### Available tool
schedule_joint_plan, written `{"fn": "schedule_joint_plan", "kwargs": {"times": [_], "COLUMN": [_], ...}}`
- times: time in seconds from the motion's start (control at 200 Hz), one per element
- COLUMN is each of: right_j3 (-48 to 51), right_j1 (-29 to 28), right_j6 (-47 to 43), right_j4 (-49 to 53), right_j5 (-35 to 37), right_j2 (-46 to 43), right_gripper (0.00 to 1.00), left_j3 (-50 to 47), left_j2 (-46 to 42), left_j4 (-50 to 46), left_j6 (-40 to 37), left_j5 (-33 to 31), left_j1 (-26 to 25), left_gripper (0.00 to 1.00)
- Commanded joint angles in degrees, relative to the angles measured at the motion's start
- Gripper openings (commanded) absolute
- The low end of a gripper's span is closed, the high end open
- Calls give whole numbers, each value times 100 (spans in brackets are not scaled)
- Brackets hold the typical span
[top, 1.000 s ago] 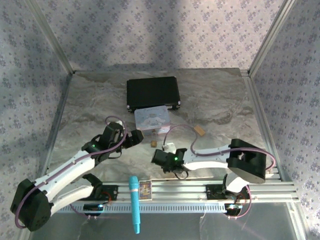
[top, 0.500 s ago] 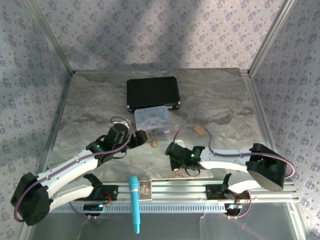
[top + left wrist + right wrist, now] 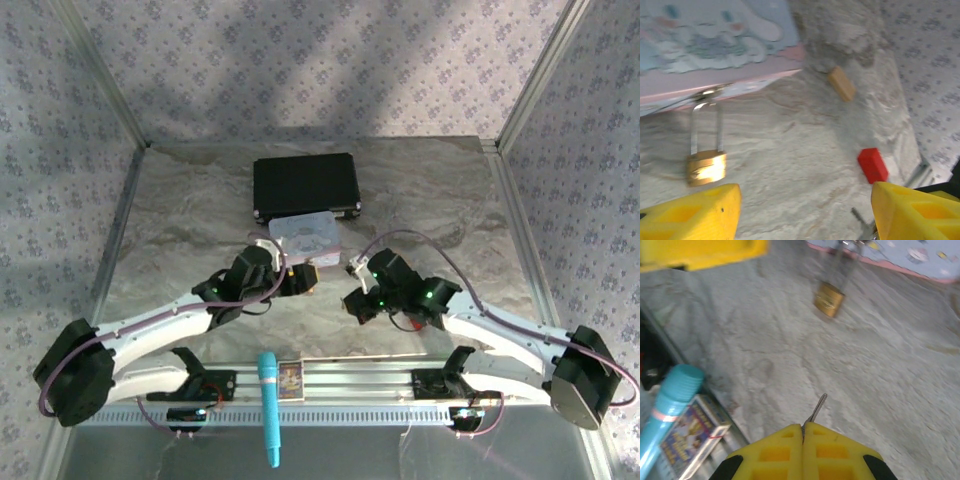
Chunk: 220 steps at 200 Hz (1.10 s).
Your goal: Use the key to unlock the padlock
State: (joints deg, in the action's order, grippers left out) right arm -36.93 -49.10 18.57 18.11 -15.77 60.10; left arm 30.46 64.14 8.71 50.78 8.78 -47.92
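The brass padlock lies on the marbled table, its silver shackle hooked through the latch of the pale blue tin. My left gripper is open, its yellow fingers wide apart just short of the padlock, which sits near the left finger. My right gripper is shut on the thin silver key, whose blade sticks out forward toward the padlock, still well apart from it. From above, the left gripper and right gripper face each other in front of the tin.
A tan wooden block and a red block lie right of the padlock. A black case sits behind the tin. A teal cylinder and a small card box rest on the front rail.
The left gripper has slid right and closer to the padlock. The right arm has swung outward and its gripper, holding the key, has moved up toward the tin.
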Motion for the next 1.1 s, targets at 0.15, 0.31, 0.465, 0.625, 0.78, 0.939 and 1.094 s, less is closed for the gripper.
{"fn": "schedule_joint_plan", "kwargs": {"times": [0.15, 0.31, 0.465, 0.625, 0.78, 0.939, 1.094], "right_j3": [-451, -336, -346, -472, -518, -448, -374], "right_j1": [207, 480, 690, 783, 800, 810, 854], "right_j6": [-433, -101, 319, 450, 516, 660, 890], "right_j4": [-251, -1037, -1967, -2371, -2492, -2789, -3229], "right_j5": [-1163, -1379, -1481, -1537, -1657, -1698, -1776], "right_j2": [46, -13, -20, 211, 405, 455, 515], "right_gripper": [0, 0, 0, 0, 0, 0, 0], "left_j3": [462, -78, -372, -466, -506, -449, -512], "left_j2": [280, 180, 85, -77, -442, -571, -525], "left_j4": [731, 1586, 2332, 2738, 2579, 2444, 2517], "left_j6": [94, 1437, 2461, 2788, 2852, 2834, 2996], "left_j5": [527, -20, -263, -364, -614, -639, -622], "left_j1": [-115, -113, -116, -115, -117, -113, -114], "left_gripper": [66, 64, 60, 52, 52, 52, 51]}}
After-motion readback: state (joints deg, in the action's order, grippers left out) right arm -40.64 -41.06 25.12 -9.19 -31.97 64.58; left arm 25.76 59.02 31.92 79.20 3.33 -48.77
